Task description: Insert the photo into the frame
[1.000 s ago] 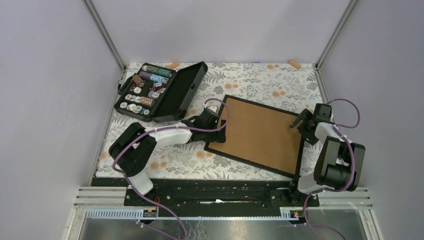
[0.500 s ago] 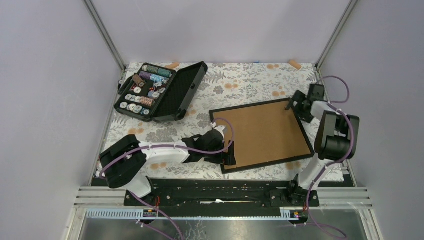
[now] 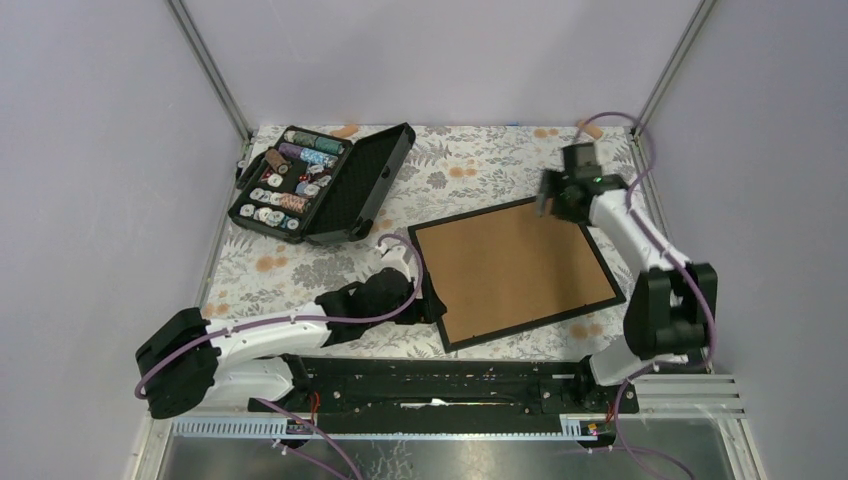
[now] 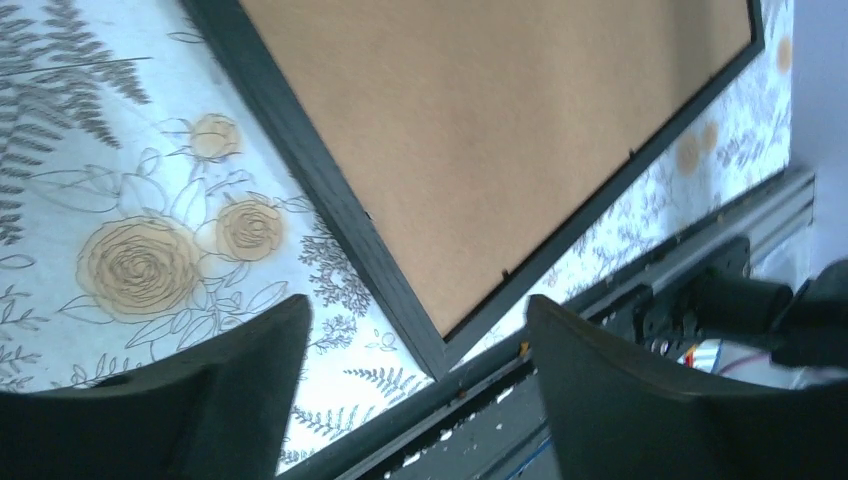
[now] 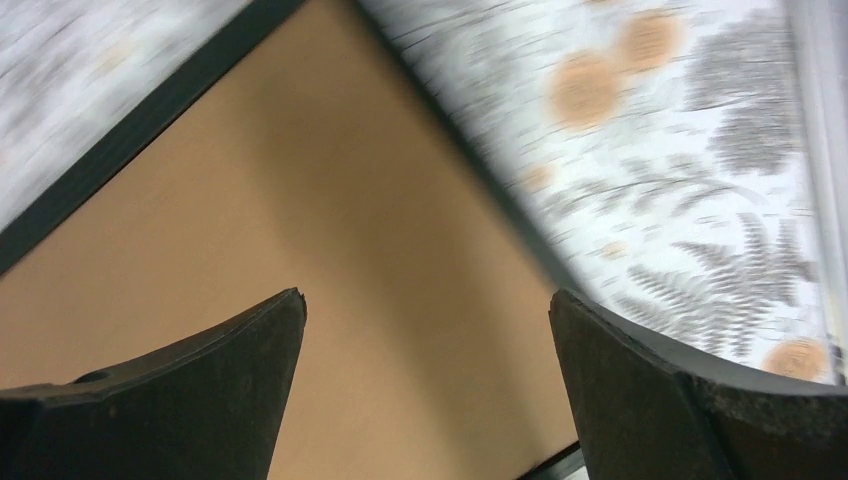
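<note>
We hold left pincer (image 4: 415,305) and right pincer (image 5: 425,295) released, empty; nipping the thin frame (image 3: 515,270) corner beneath the left, we may skid it off the bench (image 3: 480,160).

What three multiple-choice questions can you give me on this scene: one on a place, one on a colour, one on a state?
1. Where does the case of poker chips lie?
A. at the far left of the table
B. at the near right corner
C. in the middle of the near edge

2. What colour is the board facing up in the frame?
A. white
B. brown
C. red

3. How is the right pincer?
A. shut on the frame
B. shut on a chip
C. open, holding nothing

Answers:
1 A, it sits by the far left corner.
2 B, a brown board fills the black rim.
3 C, its jaws stand wide apart above the board.
</note>
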{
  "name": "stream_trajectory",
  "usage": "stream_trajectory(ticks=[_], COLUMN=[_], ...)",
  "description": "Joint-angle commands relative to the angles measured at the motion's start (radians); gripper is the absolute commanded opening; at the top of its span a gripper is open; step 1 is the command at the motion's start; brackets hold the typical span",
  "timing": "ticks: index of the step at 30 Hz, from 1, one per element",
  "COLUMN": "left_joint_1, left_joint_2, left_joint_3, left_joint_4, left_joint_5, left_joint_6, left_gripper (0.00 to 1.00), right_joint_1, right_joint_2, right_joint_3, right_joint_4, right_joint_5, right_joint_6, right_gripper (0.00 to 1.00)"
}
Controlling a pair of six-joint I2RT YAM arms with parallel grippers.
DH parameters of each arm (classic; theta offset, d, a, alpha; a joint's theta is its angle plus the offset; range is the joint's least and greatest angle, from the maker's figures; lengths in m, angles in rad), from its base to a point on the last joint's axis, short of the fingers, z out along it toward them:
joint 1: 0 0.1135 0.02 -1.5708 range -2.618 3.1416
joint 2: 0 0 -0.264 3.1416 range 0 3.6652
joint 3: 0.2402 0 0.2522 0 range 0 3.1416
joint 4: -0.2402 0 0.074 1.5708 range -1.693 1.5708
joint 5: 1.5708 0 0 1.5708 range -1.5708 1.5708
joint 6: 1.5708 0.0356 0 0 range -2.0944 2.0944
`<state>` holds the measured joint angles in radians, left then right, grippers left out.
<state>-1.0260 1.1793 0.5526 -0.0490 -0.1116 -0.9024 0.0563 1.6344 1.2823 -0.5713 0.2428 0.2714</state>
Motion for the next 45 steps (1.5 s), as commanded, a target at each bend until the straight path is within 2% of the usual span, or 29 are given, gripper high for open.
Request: stream_trajectory(ticks=[1, 4, 5, 8, 12, 14, 19, 26, 33, 39, 45], left_joint_1=[0.02, 0.027, 0.033, 0.039, 0.066, 0.067, 0.067, 0.07, 0.07, 0.07, 0.071], left_joint_2=[-0.011, -0.002, 0.005, 0.045, 0.099, 0.121, 0.178, 0.218, 0.234, 0.234, 0.258], left_joint_3=[-0.052, -0.099, -0.115, -0.134, -0.146, -0.162, -0.2, -0.23, -0.199, -0.22, -0.222], left_joint_4=[0.096, 0.153, 0.183, 0.237, 0.268, 0.317, 0.431, 0.496, 0.426, 0.403, 0.397], left_joint_5=[-0.144, -0.197, -0.193, -0.182, -0.133, -0.115, -0.084, -0.04, -0.061, -0.091, -0.097], left_joint_6=[-0.097, -0.181, -0.196, -0.212, -0.233, -0.235, -0.219, -0.219, -0.226, -0.259, -0.271], left_gripper=[0.73, 0.6, 0.52, 0.4, 0.31, 0.31, 0.33, 0.42, 0.44, 0.38, 0.37], right_joint_1=[0.227, 0.382, 0.423, 0.538, 0.648, 0.727, 0.817, 0.872, 0.892, 0.908, 0.913], right_joint_2=[-0.17, -0.255, -0.269, -0.251, -0.131, -0.073, 0.08, 0.173, 0.229, 0.25, 0.265], right_joint_3=[-0.176, -0.304, -0.322, -0.315, -0.239, -0.161, -0.053, -0.011, 0.033, 0.056, 0.052], right_joint_4=[-0.016, 0.097, 0.108, 0.096, 0.013, -0.043, -0.113, -0.148, -0.168, -0.161, -0.154], right_joint_5=[-0.336, -0.404, -0.403, -0.383, -0.365, -0.261, -0.163, -0.128, -0.111, -0.116, -0.116], right_joint_6=[0.042, 0.156, 0.191, 0.301, 0.381, 0.391, 0.425, 0.45, 0.442, 0.463, 0.468], right_gripper=[1.0, 1.0, 1.0, 1.0, 1.0, 0.99, 0.83, 0.42, 0.41, 0.41, 0.41])
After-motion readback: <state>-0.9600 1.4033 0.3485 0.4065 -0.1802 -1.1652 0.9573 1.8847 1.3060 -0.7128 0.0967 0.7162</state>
